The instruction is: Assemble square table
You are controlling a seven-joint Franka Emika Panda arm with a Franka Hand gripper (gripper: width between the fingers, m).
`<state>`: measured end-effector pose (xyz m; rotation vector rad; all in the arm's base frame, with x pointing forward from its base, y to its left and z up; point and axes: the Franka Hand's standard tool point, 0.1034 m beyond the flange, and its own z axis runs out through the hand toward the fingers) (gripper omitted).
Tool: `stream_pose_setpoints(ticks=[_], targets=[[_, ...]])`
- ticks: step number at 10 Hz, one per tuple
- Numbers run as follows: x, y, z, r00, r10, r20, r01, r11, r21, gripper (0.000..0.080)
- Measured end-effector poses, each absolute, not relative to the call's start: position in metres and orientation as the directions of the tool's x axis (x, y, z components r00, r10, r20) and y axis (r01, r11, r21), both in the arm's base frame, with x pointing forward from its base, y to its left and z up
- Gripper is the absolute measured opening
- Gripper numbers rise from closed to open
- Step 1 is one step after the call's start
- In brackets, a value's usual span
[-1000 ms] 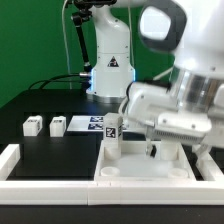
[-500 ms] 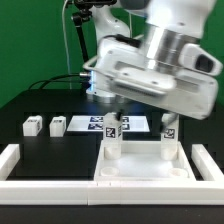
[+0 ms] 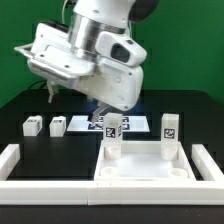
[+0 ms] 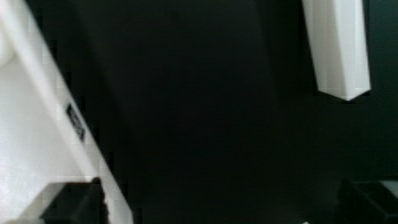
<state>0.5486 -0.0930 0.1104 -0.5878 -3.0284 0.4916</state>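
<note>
The white square table top (image 3: 146, 170) lies at the front with its raised rim up. Two white tagged legs stand upright in it, one at the exterior view's left (image 3: 113, 137) and one at the right (image 3: 170, 135). Two more small tagged legs (image 3: 33, 126) (image 3: 58, 125) lie loose on the black table. My gripper (image 3: 47, 93) hangs near those loose legs, well clear of them. In the wrist view the gripper (image 4: 217, 205) is open and empty, with only dark table between the fingertips (image 4: 68, 203).
The marker board (image 3: 90, 122) lies behind the table top. A long white rail (image 3: 8, 160) borders the exterior view's left and front. In the wrist view a white part (image 4: 27, 130) and a white bar (image 4: 331, 45) lie at the picture's edges.
The arm swung from the exterior view's right, over the table top, up and across to the left. The second leg now stands free in the table top.
</note>
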Motion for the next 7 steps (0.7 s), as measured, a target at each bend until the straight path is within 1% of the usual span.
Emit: stream_pose_setpoints(ticks=[3, 6, 7], targets=[[0.5491, -0.0862, 0.1094, -0.782, 0.611, -0.127, 0.619, 0.735, -0.278, 0.0649], [0.5478, -0.086, 0.108, -0.657, 0.735, -0.168, 0.75, 0.613, -0.249, 0.0649], [0.5412, -0.0905, 0.1032, -0.55, 0.816, -0.179, 0.83, 0.509, -0.228, 0.0649]])
